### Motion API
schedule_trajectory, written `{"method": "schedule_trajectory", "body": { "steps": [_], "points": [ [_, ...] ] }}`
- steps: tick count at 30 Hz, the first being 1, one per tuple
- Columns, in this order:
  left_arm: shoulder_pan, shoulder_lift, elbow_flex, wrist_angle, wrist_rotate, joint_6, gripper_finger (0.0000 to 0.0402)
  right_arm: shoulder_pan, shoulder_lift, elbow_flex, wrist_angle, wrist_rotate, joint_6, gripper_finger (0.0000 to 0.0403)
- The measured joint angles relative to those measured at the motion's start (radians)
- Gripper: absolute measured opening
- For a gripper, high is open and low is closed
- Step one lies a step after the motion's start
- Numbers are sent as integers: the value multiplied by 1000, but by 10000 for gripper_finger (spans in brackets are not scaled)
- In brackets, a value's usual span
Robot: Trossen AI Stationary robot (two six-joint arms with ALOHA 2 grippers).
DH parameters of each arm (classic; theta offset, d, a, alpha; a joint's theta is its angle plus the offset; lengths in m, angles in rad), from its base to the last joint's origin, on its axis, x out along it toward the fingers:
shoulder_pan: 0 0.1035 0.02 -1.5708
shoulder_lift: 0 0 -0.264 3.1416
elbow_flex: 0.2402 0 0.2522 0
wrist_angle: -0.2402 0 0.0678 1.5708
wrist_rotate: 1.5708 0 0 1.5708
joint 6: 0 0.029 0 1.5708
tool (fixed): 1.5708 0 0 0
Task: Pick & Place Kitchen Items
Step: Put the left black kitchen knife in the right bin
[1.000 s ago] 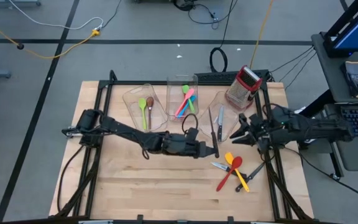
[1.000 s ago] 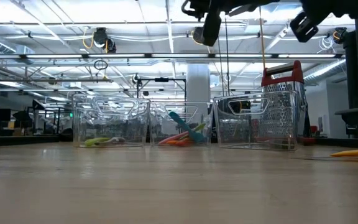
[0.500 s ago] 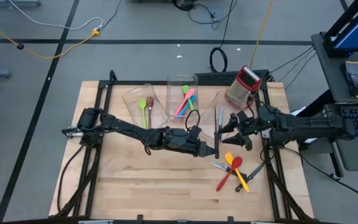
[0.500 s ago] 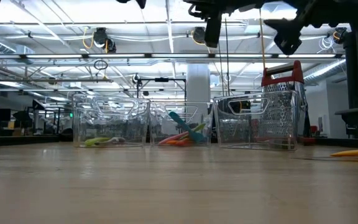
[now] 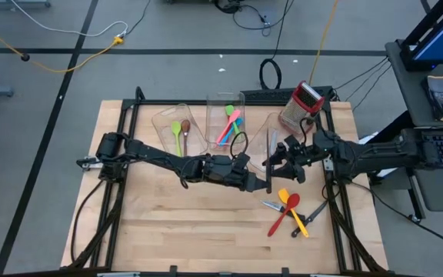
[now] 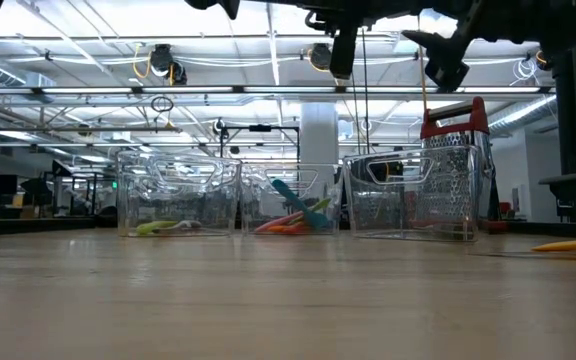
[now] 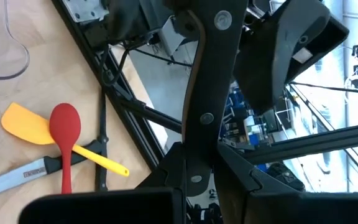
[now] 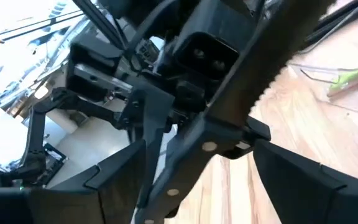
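My left gripper [image 5: 263, 183] hangs over the table's middle, shut on a black-handled knife [image 5: 269, 180] with a riveted handle [image 7: 209, 93]. My right gripper [image 5: 280, 161] is open and has come in from the right. In the right wrist view its two fingers [image 8: 117, 177] stand on either side of the knife's handle [image 8: 188, 171] without touching it. The serrated blade [image 8: 278, 71] runs on beyond them. In the low view the knife [image 6: 343, 50] hangs high above the table. A yellow spatula [image 5: 287, 198], a red spoon [image 5: 281, 215] and another knife [image 5: 271, 205] lie on the table at the right. My left gripper pinches the knife between its two fingers at the near end of the handle [image 7: 194, 180], beside a rivet. The handle runs on away from the fingers, across their line. The knife is lifted clear of the table.
Three clear bins [image 5: 174, 131] [image 5: 225, 121] [image 5: 274, 138] stand in a row at the far side, holding green, brown, pink and blue utensils and knives. A red-topped box grater [image 5: 302, 108] stands at the far right. Bare wood lies at the near left.
My right gripper has moved toward the table's left, up to the knife held by my left gripper. My left gripper has held the knife in place, still clear of the table.
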Motion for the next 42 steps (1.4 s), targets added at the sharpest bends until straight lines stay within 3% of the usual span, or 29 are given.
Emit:
{"method": "schedule_trajectory", "body": {
  "steps": [6,10,23,33,42],
  "points": [
    [7,0,0,-1,1,8,42,0,55,0,51,1,21,289],
    [11,0,0,-5,0,9,42,-1,70,0,71,5,55,263],
    [29,0,0,-20,-3,35,42,-5,70,1,75,33,95,61],
    [29,0,0,-37,-3,62,52,-5,71,1,71,36,89,60],
    [29,0,0,-35,-3,93,171,-5,71,1,57,32,88,60]
  ]
}}
